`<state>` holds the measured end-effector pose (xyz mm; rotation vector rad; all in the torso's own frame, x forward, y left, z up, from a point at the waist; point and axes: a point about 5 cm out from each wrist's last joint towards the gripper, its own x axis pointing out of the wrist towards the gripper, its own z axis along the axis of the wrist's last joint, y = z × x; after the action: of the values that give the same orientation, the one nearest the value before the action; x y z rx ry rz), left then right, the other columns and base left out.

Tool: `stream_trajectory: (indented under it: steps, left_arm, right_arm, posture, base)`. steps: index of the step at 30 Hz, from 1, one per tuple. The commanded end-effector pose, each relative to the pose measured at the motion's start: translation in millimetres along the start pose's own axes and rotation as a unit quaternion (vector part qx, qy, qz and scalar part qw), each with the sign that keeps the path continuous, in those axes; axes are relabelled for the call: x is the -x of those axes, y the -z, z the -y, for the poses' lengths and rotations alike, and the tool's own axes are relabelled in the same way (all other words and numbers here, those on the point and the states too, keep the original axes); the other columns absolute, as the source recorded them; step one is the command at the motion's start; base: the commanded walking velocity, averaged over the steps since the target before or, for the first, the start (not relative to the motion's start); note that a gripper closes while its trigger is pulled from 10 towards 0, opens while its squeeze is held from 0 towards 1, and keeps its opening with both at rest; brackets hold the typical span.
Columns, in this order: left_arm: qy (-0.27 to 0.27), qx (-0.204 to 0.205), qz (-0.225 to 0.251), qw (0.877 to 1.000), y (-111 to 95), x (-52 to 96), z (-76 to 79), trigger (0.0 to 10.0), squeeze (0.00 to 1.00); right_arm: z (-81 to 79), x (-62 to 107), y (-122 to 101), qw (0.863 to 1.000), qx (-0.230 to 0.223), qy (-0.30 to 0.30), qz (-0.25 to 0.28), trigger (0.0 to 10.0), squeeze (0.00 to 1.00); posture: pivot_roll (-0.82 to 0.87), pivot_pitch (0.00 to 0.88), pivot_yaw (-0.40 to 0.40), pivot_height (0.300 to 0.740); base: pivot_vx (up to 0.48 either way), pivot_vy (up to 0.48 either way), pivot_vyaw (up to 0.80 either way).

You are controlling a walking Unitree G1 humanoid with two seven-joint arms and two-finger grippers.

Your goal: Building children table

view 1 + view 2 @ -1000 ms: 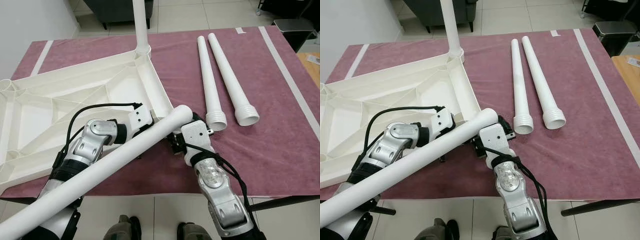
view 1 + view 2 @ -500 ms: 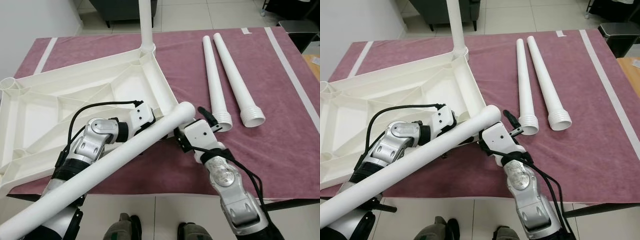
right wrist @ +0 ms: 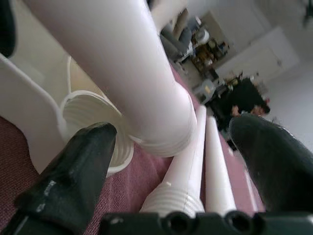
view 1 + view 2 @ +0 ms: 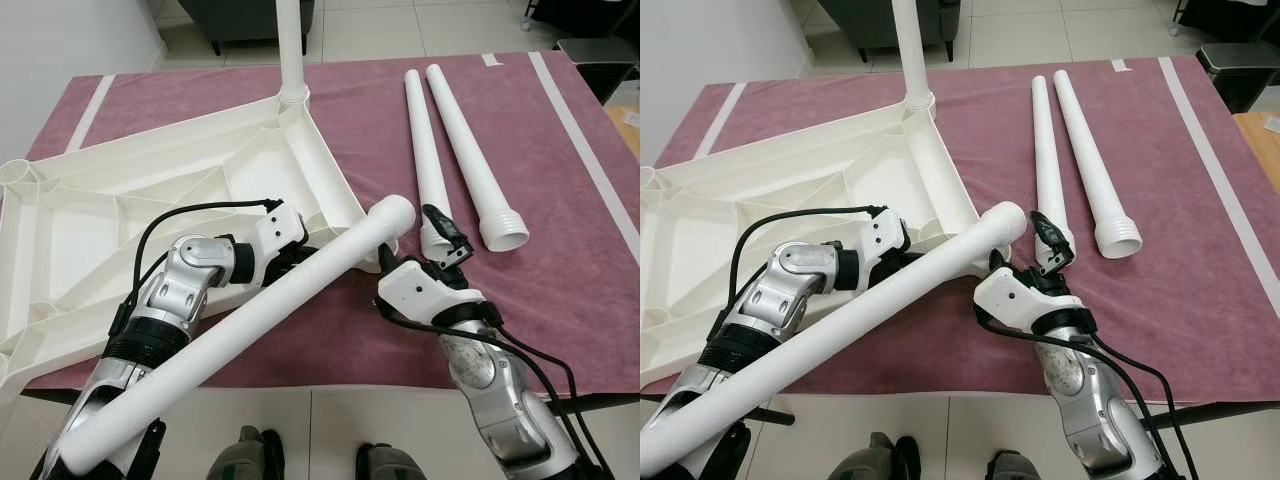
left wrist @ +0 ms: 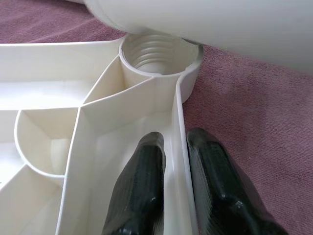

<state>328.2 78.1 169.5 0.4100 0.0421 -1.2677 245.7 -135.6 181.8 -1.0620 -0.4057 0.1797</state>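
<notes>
Left gripper [image 5: 171, 196] pinches the tabletop [image 4: 120, 210] rim, steadying its corner socket [image 5: 151, 54]; right gripper [image 4: 1045, 245] is spread beside the leg [image 4: 260, 320].

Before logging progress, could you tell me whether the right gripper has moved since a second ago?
Yes: the right gripper left the table corner for the nearer lying leg's threaded end.

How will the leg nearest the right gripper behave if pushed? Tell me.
Leg: round, propped across the left arm, so probably rolls; its flared threaded end may curve it. Hollow plastic look suggests stiff and light. Right gripper open beside it.
</notes>
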Motion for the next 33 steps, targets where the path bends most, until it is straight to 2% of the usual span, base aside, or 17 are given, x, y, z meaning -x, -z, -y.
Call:
stream_trajectory:
  steps: [1, 8, 13, 23, 33]
  left_arm:
    - [-0.072, 0.013, -0.007, 0.997, 4, 4.1, -9.5, 10.0, 0.00]
    - [-0.072, 0.016, -0.007, 0.997, 4, 4.3, -9.7, 10.0, 0.00]
    - [-0.073, 0.017, -0.006, 0.997, 4, 4.1, -9.9, 10.0, 0.00]
    - [-0.077, 0.019, -0.004, 0.997, 3, 3.5, -9.6, 10.0, 0.00]
    - [-0.081, 0.023, -0.003, 0.996, 3, 3.7, -10.6, 10.0, 0.00]
  right_arm:
    - [-9.3, -0.1, -9, 0.998, 0.033, -0.032, 0.044, 10.0, 0.00]
    - [-20.3, -2.4, -13, 0.986, 0.082, -0.114, 0.094, 10.0, 0.00]
    - [-20.2, -7.3, -13, 0.975, 0.105, -0.156, 0.115, 10.0, 0.00]
    - [-21.5, -16.2, -12, 0.969, 0.119, -0.172, 0.132, 10.0, 0.00]
    - [-26.5, -20.4, -18, 0.956, 0.133, -0.206, 0.163, 10.0, 0.00]
  posture:
    - [-0.09, 0.170, 0.142, 0.740]
    - [-0.09, 0.169, 0.142, 0.740]
    - [-0.09, 0.165, 0.142, 0.740]
    - [-0.09, 0.160, 0.137, 0.740]
    - [-0.09, 0.162, 0.141, 0.740]
  base:
    - [0.000, 0.000, 0.00]
    - [0.000, 0.000, 0.00]
    - [0.000, 0.000, 0.00]
    - [0.000, 0.000, 0.00]
    - [0.000, 0.000, 0.00]
